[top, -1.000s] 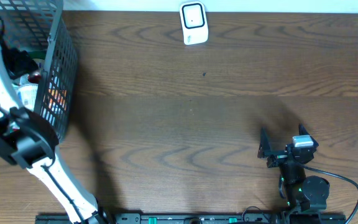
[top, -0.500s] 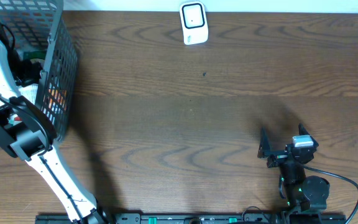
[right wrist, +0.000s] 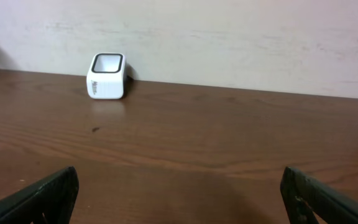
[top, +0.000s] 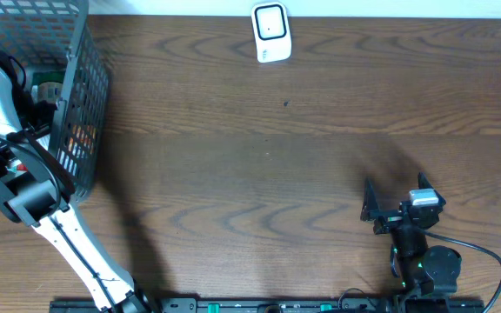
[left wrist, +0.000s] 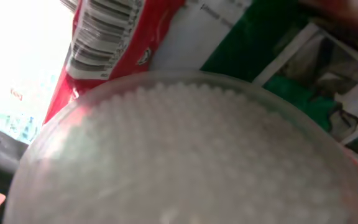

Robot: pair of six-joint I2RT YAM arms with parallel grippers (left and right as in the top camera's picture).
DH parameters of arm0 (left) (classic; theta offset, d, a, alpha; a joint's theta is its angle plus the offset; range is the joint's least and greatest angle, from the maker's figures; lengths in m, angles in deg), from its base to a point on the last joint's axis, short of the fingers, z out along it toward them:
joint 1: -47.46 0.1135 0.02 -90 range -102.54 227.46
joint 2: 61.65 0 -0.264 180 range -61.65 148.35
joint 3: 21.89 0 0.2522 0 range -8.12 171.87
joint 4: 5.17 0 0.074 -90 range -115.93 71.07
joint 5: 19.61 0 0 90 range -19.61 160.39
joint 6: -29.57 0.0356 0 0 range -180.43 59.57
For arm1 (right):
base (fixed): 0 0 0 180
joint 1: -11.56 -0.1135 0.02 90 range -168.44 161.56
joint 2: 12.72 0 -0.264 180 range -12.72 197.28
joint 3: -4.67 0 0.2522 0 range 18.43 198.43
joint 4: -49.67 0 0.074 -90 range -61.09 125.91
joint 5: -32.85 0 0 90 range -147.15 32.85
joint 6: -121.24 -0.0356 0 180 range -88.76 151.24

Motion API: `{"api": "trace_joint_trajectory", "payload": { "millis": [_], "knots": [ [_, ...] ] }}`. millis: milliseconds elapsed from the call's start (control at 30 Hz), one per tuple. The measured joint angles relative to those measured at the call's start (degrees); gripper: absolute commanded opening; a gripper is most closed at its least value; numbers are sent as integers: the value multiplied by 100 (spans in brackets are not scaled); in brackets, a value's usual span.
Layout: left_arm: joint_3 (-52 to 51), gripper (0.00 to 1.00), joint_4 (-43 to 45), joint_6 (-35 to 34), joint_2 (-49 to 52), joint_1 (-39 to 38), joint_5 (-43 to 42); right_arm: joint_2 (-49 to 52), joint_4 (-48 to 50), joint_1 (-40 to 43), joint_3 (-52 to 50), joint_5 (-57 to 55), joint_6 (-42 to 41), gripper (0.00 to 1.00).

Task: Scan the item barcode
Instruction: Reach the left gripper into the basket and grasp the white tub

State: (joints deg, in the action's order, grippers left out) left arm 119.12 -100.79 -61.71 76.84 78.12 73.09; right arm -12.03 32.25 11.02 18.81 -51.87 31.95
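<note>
left end effector (top: 24,89) inside basket (top: 85,87), cannot tell its state, right end effector (right wrist: 179,180) spread wide

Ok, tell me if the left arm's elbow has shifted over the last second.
Yes. The left arm's elbow slid left, away from the right wall of the basket.

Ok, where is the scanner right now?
The scanner stands at the far edge of the table, top centre in the overhead view, well to the right of the wire basket.
</note>
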Motion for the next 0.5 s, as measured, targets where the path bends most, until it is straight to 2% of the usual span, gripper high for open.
{"api": "trace_joint_trajectory", "payload": {
  "millis": [267, 500],
  "knots": [
    [190, 70, 76, -15, -238, 0, -83, 0, 0, 0, 0, 0, 0, 99],
    [208, 69, 535, -87, -1541, 0, -87, 0, 0, 0, 0, 0, 0, 99]
  ]
}}
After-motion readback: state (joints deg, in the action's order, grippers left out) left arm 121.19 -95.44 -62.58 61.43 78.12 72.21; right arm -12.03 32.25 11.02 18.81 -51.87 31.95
